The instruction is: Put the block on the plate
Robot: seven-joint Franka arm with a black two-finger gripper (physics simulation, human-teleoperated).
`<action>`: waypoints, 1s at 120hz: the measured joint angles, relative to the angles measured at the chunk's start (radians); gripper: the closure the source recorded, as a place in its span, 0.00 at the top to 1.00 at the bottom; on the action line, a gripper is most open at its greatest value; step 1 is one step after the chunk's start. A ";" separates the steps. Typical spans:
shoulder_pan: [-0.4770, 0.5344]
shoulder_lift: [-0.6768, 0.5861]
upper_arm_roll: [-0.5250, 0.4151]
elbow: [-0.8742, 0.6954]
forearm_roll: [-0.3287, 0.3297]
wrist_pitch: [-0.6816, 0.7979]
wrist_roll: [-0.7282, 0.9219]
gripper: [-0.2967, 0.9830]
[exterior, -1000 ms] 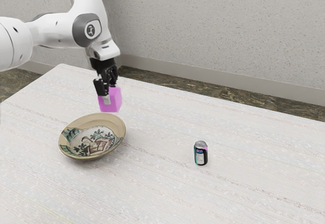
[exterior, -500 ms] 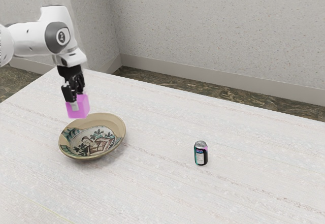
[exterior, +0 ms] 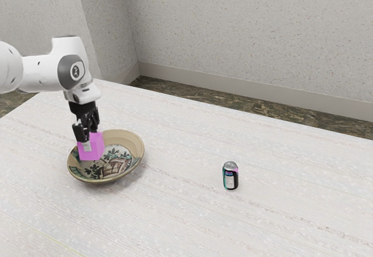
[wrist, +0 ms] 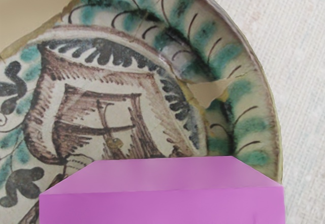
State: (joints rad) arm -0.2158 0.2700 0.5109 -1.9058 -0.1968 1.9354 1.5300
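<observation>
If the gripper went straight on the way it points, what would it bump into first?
The gripper points down, holding the pink block, so the block would probably meet the painted plate first. How wide any gap is, I can't tell.

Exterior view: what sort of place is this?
Seemingly a plain indoor room, its use unclear: a speckled wall with a pale skirting along its foot, a dark, mottled floor, and a whitish table.

Can (exterior: pixel 231 176), one, black, silver top, upright on pale counter (exterior: pixel 175 210); wall (exterior: pixel 245 30), grey, speckled; floor (exterior: pixel 204 97), brown.
</observation>
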 joint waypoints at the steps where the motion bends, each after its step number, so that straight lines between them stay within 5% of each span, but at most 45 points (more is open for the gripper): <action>1: 0.000 0.000 0.000 -0.001 0.000 0.002 0.001 0.54; 43: 0.005 0.041 -0.021 -0.002 -0.027 0.061 0.017 0.54; 77: 0.008 0.067 -0.051 0.009 -0.031 0.088 0.026 0.71; 101: -0.003 -0.028 -0.052 0.106 -0.023 0.020 0.019 0.74; 120: -0.007 -0.116 -0.221 0.258 0.067 -0.135 -0.061 0.76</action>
State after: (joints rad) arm -0.2227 0.1536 0.2903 -1.6481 -0.1298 1.8003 1.4686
